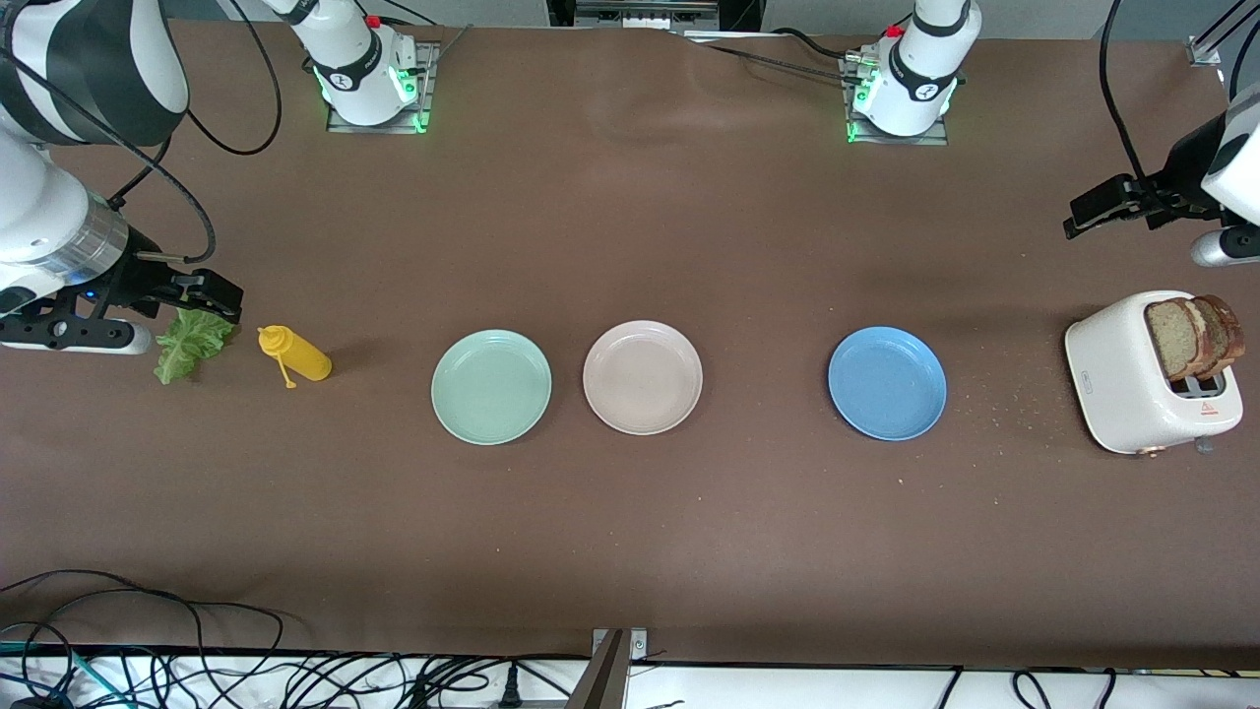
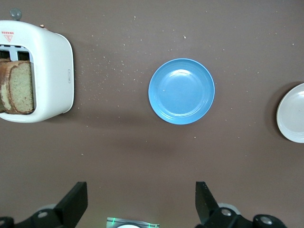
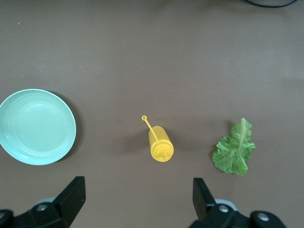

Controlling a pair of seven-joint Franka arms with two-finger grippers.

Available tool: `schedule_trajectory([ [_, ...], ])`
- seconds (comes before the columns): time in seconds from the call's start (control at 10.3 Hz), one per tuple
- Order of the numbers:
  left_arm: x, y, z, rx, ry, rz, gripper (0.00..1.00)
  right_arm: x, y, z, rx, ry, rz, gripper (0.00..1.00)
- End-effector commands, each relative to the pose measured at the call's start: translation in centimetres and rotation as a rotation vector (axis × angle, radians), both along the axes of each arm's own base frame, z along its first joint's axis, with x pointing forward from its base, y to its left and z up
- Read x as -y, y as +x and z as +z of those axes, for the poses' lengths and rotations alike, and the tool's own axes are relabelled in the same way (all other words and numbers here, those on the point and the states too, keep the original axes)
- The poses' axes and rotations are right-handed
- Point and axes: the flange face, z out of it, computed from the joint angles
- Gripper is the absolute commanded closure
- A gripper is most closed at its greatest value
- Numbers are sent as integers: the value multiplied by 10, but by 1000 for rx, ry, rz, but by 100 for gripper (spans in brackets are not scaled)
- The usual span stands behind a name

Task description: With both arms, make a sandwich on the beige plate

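Your left arm (image 1: 1216, 167): raised at its own end of the table, left gripper (image 2: 142, 204) in the air, fingers spread wide, nothing between them. Your right arm (image 1: 59, 148): raised at its end, right gripper (image 3: 137, 202) likewise aloft, fingers apart, holding nothing.

Glossy smooth beige plate (image 1: 642, 377) — matt brown tabletop (image 1: 689, 226) — glossy white toaster (image 1: 1122, 374)

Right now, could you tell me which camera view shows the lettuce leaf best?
The right wrist view: the lettuce leaf lies fully uncovered beside the yellow bottle. The front view has the right gripper overlapping it; the left wrist view misses it.
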Motion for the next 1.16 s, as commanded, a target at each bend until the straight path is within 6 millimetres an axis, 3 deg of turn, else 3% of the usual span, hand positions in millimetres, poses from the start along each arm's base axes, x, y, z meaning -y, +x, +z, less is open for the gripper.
schedule_trajectory([
  [0.0, 0, 5, 3, -12, 13, -78, 0, -1, 3, 5, -4, 0, -8, 0],
  [1.07, -1, 6, 1, -16, 7, -108, 0, 0, 3, 3, -12, 1, 3, 0],
])
